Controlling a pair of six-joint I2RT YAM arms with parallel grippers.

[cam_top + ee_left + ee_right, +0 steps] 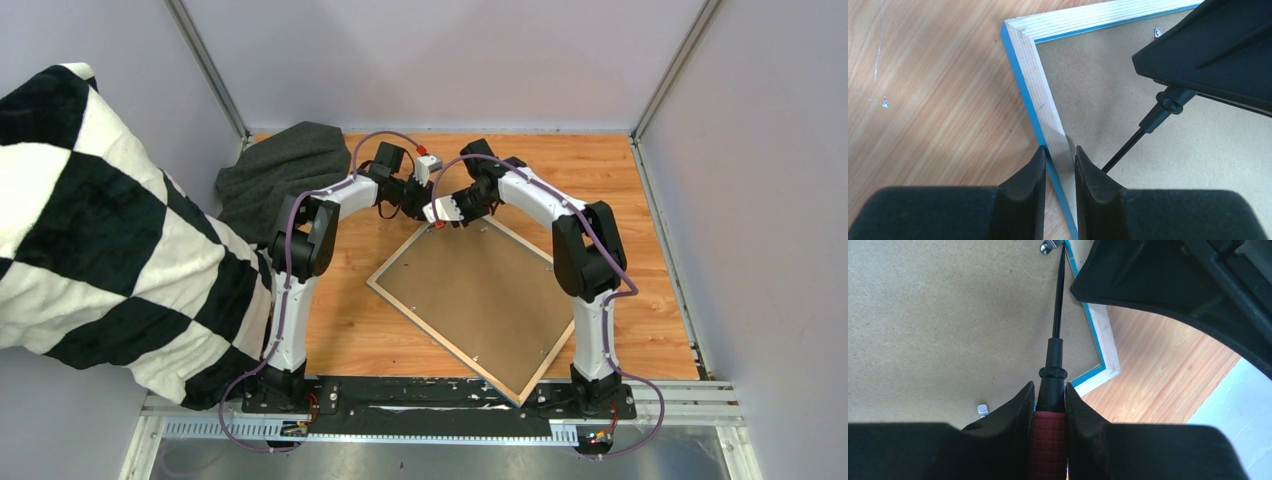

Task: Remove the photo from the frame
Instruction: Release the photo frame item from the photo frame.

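Frame (1040,95) face down on table (620,200), board (948,315) in place, photo hidden. Left fingers (1030,175) pinch frame edge; right fingers (1018,410) clamp screwdriver (1050,370), tip at clip (1048,247), top centre. Removal all ahead.

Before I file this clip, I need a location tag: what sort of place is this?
Probably a lab robot cell: pale panel walls box in a wooden table, and the left arm and right arm are mounted on a rail at its edge.
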